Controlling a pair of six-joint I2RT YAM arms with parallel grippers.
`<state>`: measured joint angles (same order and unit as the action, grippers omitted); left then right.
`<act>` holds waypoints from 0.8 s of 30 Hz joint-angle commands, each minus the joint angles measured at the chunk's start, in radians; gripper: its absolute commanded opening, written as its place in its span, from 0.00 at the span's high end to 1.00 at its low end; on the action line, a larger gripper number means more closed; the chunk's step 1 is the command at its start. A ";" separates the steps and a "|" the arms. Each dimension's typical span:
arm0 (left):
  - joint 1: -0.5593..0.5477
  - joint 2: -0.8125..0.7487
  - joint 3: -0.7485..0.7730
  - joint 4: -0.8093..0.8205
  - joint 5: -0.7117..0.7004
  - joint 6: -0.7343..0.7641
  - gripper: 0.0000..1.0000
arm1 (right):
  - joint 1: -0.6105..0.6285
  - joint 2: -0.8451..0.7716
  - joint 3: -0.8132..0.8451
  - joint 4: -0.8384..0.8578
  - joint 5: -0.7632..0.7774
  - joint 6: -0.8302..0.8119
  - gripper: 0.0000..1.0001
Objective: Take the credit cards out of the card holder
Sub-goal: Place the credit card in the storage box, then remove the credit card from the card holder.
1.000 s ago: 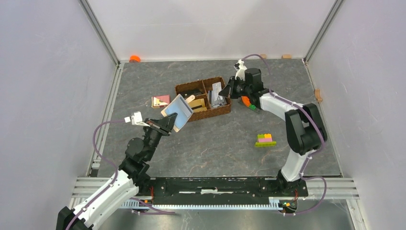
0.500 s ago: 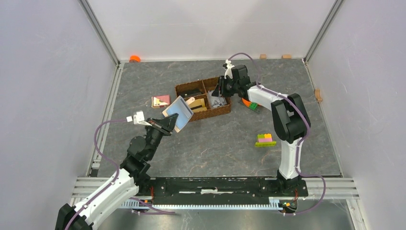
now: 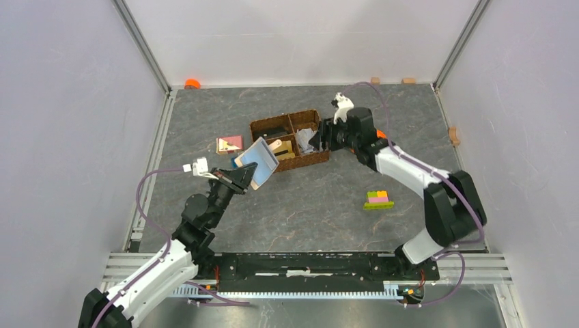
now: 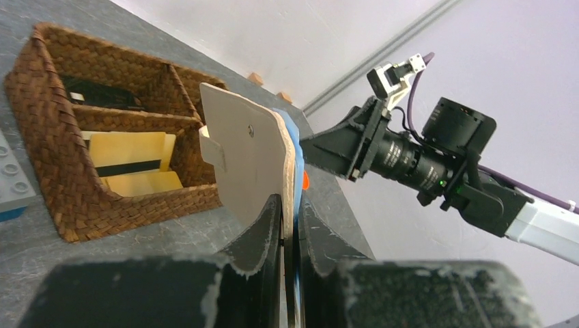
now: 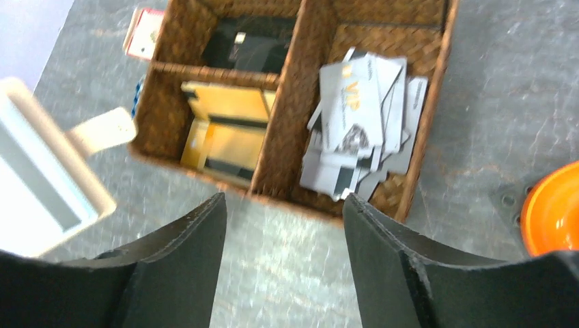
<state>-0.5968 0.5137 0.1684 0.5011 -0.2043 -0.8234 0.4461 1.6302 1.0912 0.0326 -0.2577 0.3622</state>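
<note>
Beige card holder (image 4: 246, 154) pinched by left end effector (image 4: 289, 208); right end effector (image 5: 283, 201) gapes empty.

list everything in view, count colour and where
card holder: 1, beige with pale blue inside, raised left of the basket
basket: 1, brown woven, divided, mid-table
silver cards: several, basket's right compartment
yellow cards: a few, near-left compartment
black items: count unclear, far-left compartment
pink item: 1, table, left of the basket
brick stack: 1, multicoloured, right of centre
orange object: 1, right of the basket
left gripper: black, shut on the card holder
right gripper: black, open, above the basket's right edge
</note>
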 commanded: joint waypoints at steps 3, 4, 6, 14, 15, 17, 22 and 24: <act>-0.001 0.115 0.025 0.220 0.195 0.040 0.98 | 0.036 -0.280 -0.322 0.245 -0.027 0.021 0.02; 0.000 0.141 0.025 0.266 0.243 0.034 0.98 | 0.043 -0.330 -0.381 0.289 -0.034 0.031 0.02; 0.000 0.202 0.026 0.352 0.305 0.013 0.98 | 0.046 -0.410 -0.471 0.356 -0.066 0.053 0.02; 0.001 0.486 0.024 0.820 0.516 -0.136 0.98 | 0.041 -0.613 -0.750 0.688 -0.169 0.257 0.02; 0.001 0.521 0.033 0.856 0.539 -0.161 0.98 | 0.038 -0.620 -0.757 0.705 -0.177 0.272 0.02; 0.000 0.583 0.052 0.935 0.596 -0.211 0.98 | 0.034 -0.626 -0.761 0.718 -0.196 0.294 0.02; -0.005 0.684 0.102 1.054 0.695 -0.308 0.98 | 0.019 -0.656 -0.854 0.977 -0.243 0.471 0.02; -0.013 0.680 0.105 1.055 0.700 -0.310 0.98 | 0.013 -0.665 -0.874 1.015 -0.246 0.507 0.02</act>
<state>-0.5980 1.1938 0.2234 1.3735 0.4049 -1.0492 0.4717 0.9993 0.2619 0.8112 -0.4641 0.7273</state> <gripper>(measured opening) 0.152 0.979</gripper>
